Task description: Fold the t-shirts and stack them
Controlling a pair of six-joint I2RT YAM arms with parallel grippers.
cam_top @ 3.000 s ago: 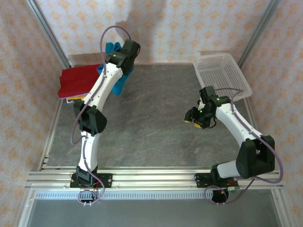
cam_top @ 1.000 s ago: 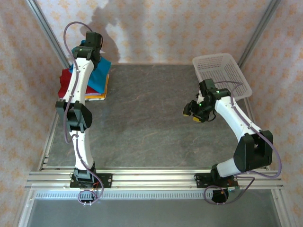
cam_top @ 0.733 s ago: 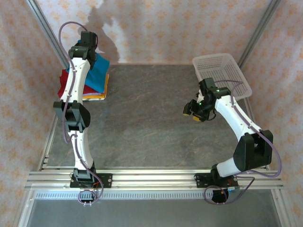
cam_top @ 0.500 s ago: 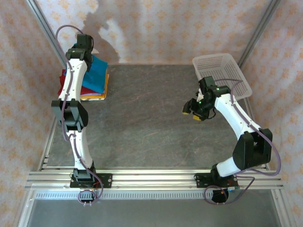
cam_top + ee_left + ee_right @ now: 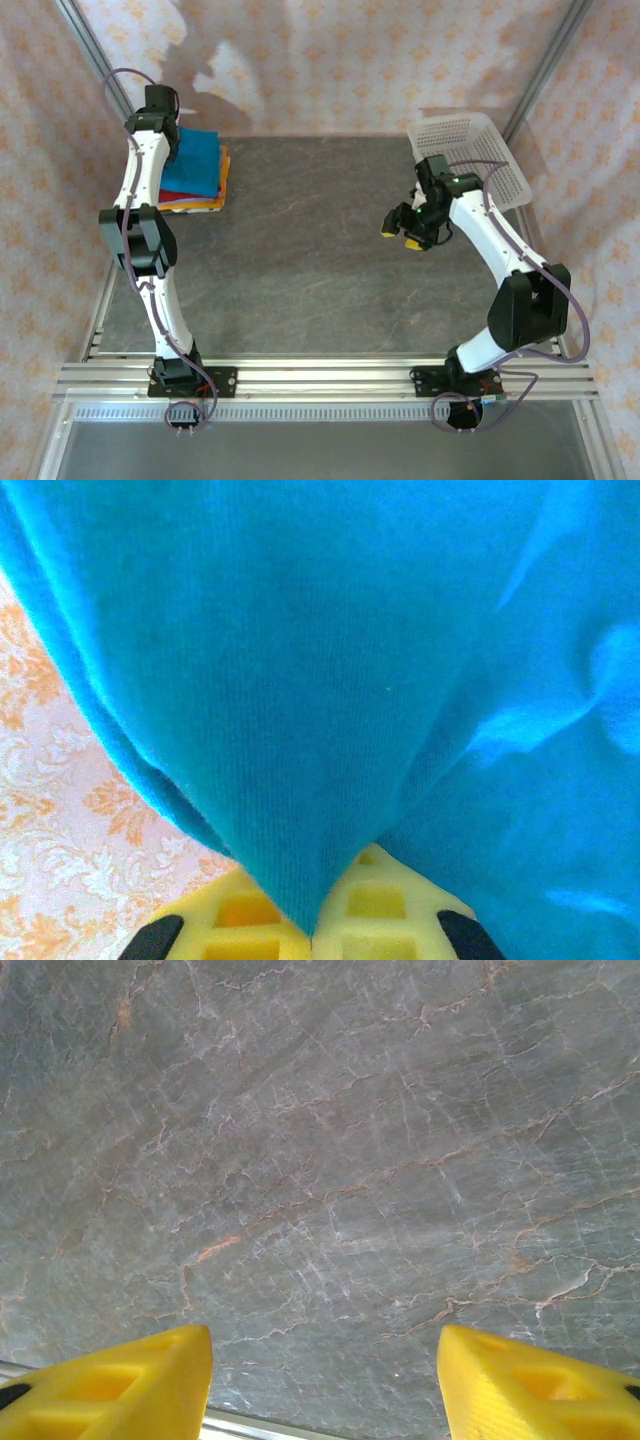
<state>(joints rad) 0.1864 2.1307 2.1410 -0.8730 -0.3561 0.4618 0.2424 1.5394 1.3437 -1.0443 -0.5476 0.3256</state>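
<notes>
The left end effector (image 5: pixel 312 932) pulled the teal shirt (image 5: pixel 196 160) onto the stack (image 5: pixel 200 203).

From overhead I see the t-shirts piled in the far left corner of the workspace, close to the back wall. The teal-blue t-shirt (image 5: pixel 195 160) lies on top, folded to a rough rectangle and covering most of the pile. Under it I can make out a strip of the red t-shirt (image 5: pixel 172 198) along the near edge, and the orange-yellow t-shirt (image 5: pixel 214 200) peeking out at the near right corner and the right side. Up close, the teal cloth is soft and creased, gathered to a point and pinched in the left gripper (image 5: pixel 312 920).
</notes>
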